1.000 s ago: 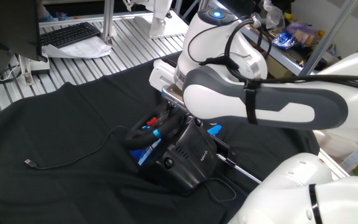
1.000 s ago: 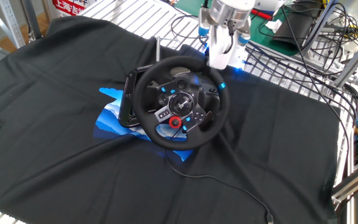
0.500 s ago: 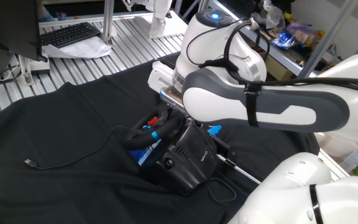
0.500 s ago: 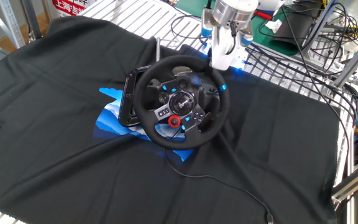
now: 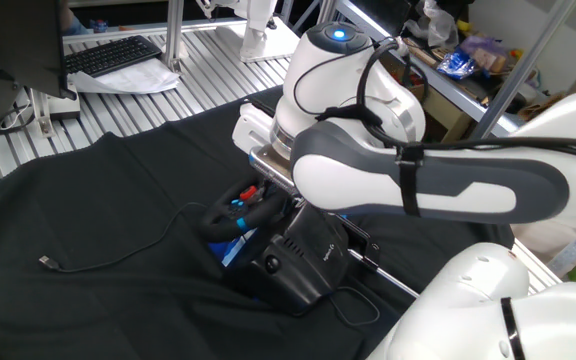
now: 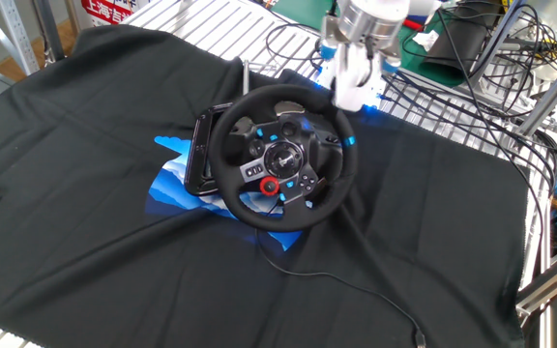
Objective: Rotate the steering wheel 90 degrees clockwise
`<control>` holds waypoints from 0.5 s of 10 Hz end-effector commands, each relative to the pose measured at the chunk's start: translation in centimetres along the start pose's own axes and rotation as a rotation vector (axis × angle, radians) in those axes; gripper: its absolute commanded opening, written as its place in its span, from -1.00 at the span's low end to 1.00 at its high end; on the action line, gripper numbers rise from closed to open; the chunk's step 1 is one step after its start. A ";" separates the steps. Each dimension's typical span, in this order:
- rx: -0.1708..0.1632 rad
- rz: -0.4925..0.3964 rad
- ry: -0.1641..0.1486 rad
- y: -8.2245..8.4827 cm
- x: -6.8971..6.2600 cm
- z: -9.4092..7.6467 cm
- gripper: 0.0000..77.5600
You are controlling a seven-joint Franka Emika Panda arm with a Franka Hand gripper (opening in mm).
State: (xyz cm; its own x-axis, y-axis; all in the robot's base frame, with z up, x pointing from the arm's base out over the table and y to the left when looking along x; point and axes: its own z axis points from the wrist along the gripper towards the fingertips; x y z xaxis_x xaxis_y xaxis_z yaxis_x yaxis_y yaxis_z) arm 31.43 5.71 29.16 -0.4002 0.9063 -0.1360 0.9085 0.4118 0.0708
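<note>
Keep the hand pressed low on the rim and sweep along its arc, not straight across, so contact holds through 90 degrees. Whether its fingers are apart or clamped I cannot tell. Just below it, the black steering wheel shows a blue stripe and a red hub button.

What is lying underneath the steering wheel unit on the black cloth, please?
A blue-and-white sheet pokes out beneath the steering wheel and its base. How far it extends underneath is covered.
</note>
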 end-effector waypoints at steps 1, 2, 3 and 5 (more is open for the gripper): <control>-0.018 0.047 -0.017 0.2 1.6 -0.3 -0.97; -0.018 0.050 -0.020 0.2 1.8 -0.3 -0.97; -0.021 0.063 -0.030 0.3 2.2 -0.1 -0.97; -0.025 0.069 -0.041 0.4 2.4 0.2 -0.97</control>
State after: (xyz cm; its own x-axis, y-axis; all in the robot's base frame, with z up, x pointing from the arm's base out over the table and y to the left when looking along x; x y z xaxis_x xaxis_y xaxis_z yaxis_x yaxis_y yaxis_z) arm 30.85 7.94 28.81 -0.3345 0.9279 -0.1645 0.9300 0.3533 0.1018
